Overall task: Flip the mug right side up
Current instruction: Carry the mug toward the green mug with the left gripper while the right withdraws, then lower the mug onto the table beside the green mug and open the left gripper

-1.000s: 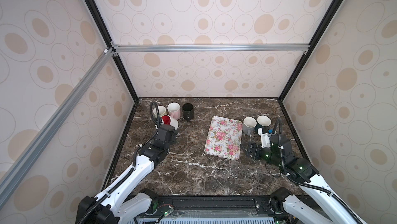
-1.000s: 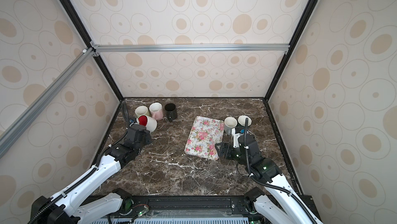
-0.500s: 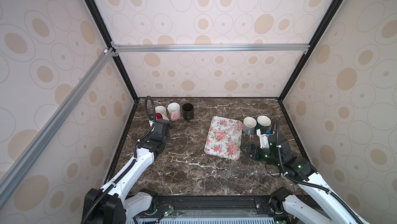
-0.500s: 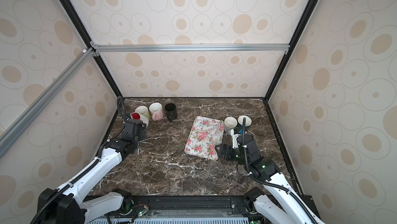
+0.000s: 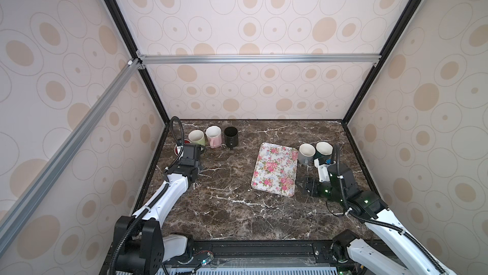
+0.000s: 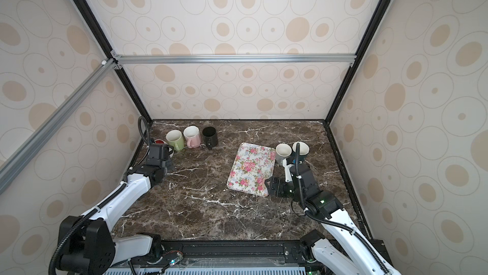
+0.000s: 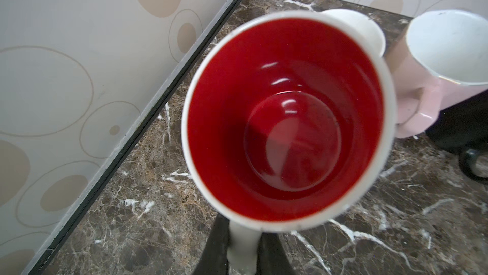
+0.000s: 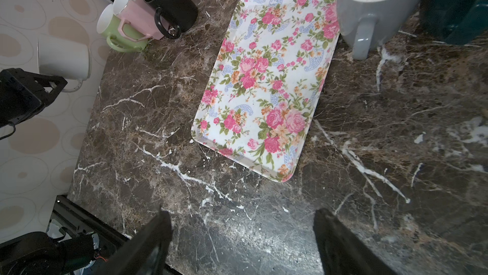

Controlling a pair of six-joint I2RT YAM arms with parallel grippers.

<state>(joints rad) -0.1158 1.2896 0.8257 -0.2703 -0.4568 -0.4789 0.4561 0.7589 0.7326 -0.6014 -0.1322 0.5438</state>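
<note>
Dark marble desk [image 5: 224,207], patterned walls [image 5: 237,23]. Left jaws clamped on handle [image 7: 241,250] of red-lined mug [image 7: 285,133], mouth facing back at them; base contact with desk unclear, probably lifted. Right jaws apart, empty, tray [image 5: 274,172] just ahead. Risk: thin handle grip lets mug swing, knocking green mug [image 5: 196,137] beside it. Count: six mugs, one tray.

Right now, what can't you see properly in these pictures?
- Red-inside mug: in both top views the left arm's wrist covers nearly all of it.
- Left gripper: the left wrist view's edge cuts it off; only dark fingers beside the handle show.
- Dark teal mug: cut off by the right wrist view's edge.
</note>
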